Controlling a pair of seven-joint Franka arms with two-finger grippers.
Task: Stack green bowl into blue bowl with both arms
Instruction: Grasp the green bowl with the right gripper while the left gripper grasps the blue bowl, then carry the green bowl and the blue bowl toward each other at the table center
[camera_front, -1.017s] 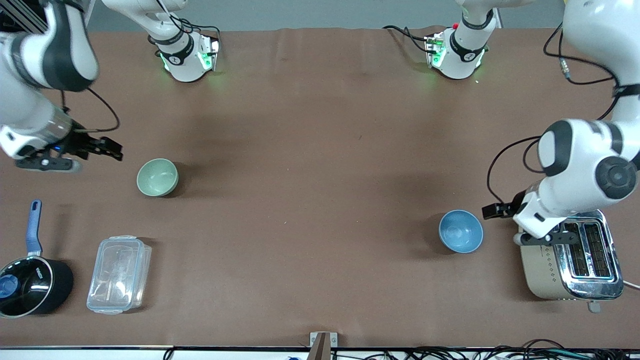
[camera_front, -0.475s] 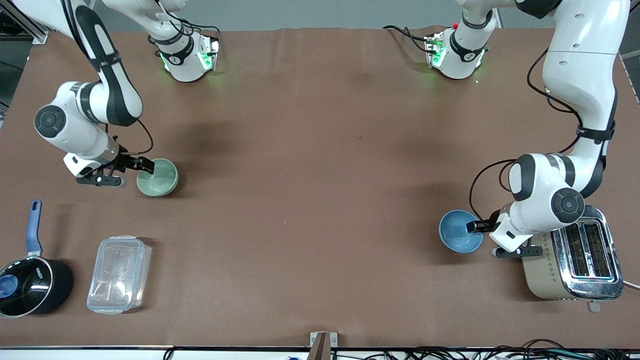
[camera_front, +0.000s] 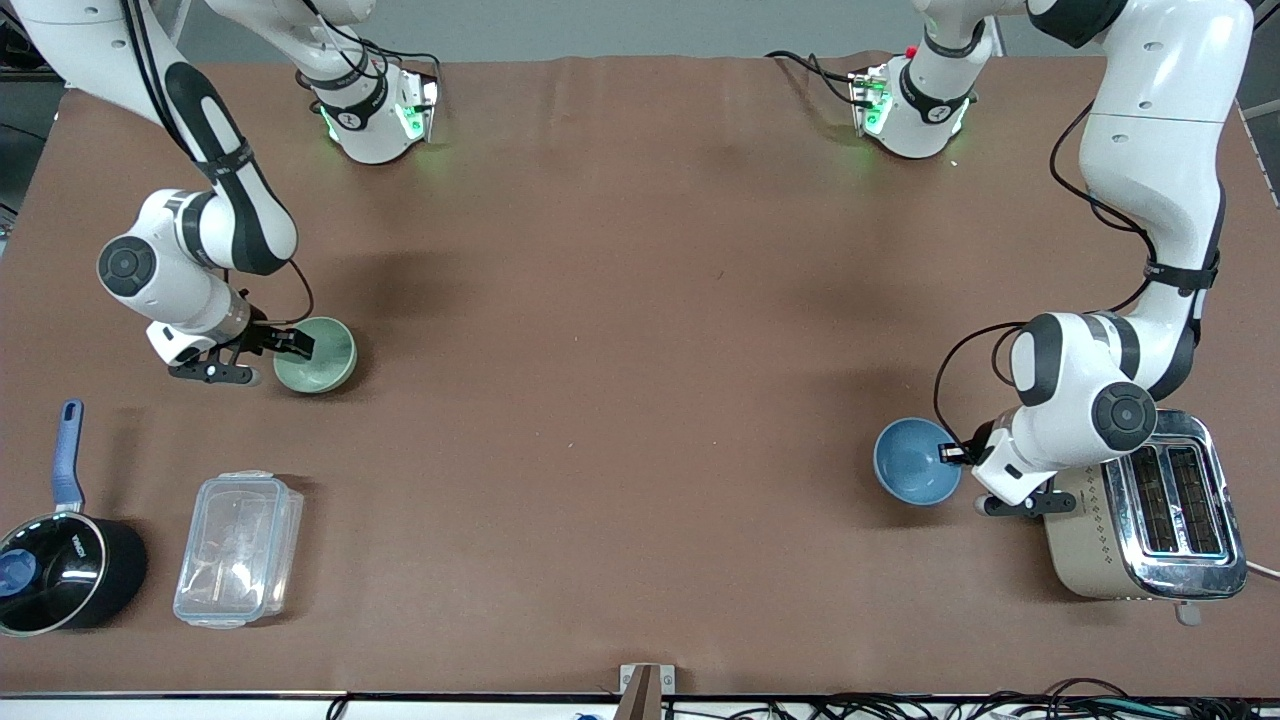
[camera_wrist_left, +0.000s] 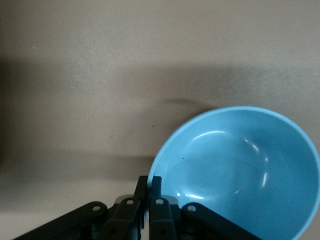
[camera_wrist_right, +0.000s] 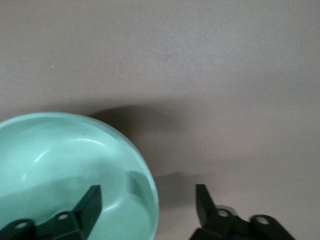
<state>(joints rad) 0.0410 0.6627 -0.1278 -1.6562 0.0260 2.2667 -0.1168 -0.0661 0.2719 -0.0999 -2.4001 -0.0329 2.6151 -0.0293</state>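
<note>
Both claws lower since earlier, left claw (camera_wrist_left: 148, 210) clamped on blue bowl (camera_front: 915, 461) rim, right claw (camera_wrist_right: 147, 210) apart (straddling green bowl (camera_front: 318, 354) rim)

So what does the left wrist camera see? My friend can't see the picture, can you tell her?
A small round light-blue bowl sits on a plain brown table, and the left arm's black claw is pinched shut on the bowl's rim. The bowl has nothing inside, and its shadow falls across the table beside it.
</note>
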